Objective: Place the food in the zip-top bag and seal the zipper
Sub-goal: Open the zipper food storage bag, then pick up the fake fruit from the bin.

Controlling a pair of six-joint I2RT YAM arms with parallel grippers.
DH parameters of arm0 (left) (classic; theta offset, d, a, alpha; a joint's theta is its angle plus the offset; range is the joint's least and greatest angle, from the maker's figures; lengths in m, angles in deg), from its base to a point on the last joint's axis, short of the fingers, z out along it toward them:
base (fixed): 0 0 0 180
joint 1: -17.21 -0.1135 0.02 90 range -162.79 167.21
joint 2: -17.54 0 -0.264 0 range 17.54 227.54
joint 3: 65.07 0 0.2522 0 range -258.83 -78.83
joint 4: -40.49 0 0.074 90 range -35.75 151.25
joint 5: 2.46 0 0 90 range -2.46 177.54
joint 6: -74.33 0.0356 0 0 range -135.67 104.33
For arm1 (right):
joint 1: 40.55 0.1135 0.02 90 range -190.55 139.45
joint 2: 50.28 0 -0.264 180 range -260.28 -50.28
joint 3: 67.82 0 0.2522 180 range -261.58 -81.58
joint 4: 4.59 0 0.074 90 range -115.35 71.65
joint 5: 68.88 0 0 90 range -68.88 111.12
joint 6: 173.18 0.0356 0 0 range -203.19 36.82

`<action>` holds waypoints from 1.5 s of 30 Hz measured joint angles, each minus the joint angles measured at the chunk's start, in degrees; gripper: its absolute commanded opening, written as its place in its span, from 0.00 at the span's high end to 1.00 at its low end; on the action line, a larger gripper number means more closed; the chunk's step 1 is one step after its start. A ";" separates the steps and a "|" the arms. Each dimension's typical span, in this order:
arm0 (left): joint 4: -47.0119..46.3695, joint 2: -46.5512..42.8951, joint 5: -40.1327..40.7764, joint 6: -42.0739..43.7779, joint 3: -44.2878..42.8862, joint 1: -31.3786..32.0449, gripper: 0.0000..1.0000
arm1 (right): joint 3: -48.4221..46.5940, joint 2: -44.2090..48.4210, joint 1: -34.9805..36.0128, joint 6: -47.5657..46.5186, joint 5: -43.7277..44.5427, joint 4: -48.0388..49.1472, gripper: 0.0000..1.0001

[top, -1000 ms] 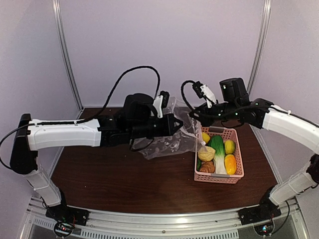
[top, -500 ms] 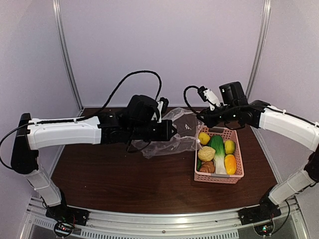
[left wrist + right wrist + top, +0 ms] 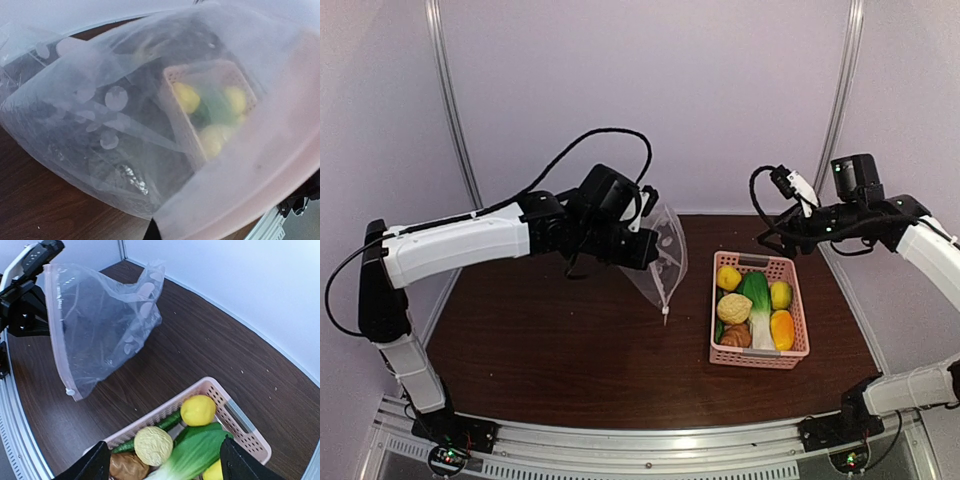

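Nothing is bagged yet: the food (image 3: 757, 300) sits in the pink basket (image 3: 793, 357) by the right edge of the surface (image 3: 550, 360). The left claw (image 3: 642, 245), clamped tight on the zip-top bag (image 3: 660, 262), dangles it above mid-surface; the right claw (image 3: 165, 442) gapes empty over the basket. Only the right wrist view shows the zipper (image 3: 54, 335) clearly; bag film veils the left wrist view.

The bag (image 3: 660, 262) hangs clear of the surface (image 3: 550, 350) from the left fingers (image 3: 642, 250), left of the basket (image 3: 760, 358), with its slider (image 3: 666, 318) at the lowest point. The basket sits on the surface's right side and holds the food (image 3: 757, 300): a lemon (image 3: 728, 277) in the far-left corner, a bread piece (image 3: 735, 335) nearer.
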 measured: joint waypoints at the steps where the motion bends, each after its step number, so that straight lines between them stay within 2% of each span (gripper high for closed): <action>1: 0.15 0.57 -0.85 0.52 -0.07 -0.04 1.00 | 0.02 0.02 -1.70 -0.72 -0.07 -0.94 0.27; 3: 0.13 2.32 -3.28 1.46 -0.33 -0.02 1.00 | 0.31 -0.90 -6.23 -2.16 0.59 -3.28 0.29; 7: -0.39 5.81 -7.48 2.19 -1.09 0.15 1.00 | 2.51 -3.54 -9.70 -4.87 4.59 -6.08 0.32; 11: -0.81 7.39 -9.77 2.19 -1.14 0.20 1.00 | 5.55 -6.25 -9.77 -8.63 5.22 -9.44 0.25; 17: -1.55 7.43 -11.37 2.16 -1.27 0.20 1.00 | 7.54 -9.31 -6.86 -15.08 3.85 -10.82 0.15; 23: -1.73 7.43 -11.87 1.92 -1.27 0.20 1.00 | 6.23 -19.21 -0.94 -17.35 1.40 -9.18 0.09; 26: -1.75 7.43 -11.89 1.51 -1.25 0.20 1.00 | 5.16 -23.52 0.81 -17.20 0.66 -7.98 0.03; 28: -1.84 7.41 -11.87 1.25 -1.09 0.20 1.00 | 4.28 -25.83 1.38 -17.27 -0.17 -7.45 0.02; 32: -2.03 7.34 -11.65 0.66 -0.26 0.20 1.00 | 3.78 -28.41 1.95 -17.20 -1.07 -6.34 0.13; 39: -2.16 7.28 -11.43 0.02 0.57 0.20 1.00 | 3.82 -29.62 2.14 -16.68 -1.55 -4.52 0.39; 45: -2.45 7.28 -11.26 -0.02 0.57 0.20 1.00 | 3.93 -24.70 2.16 -15.08 0.00 -4.22 0.46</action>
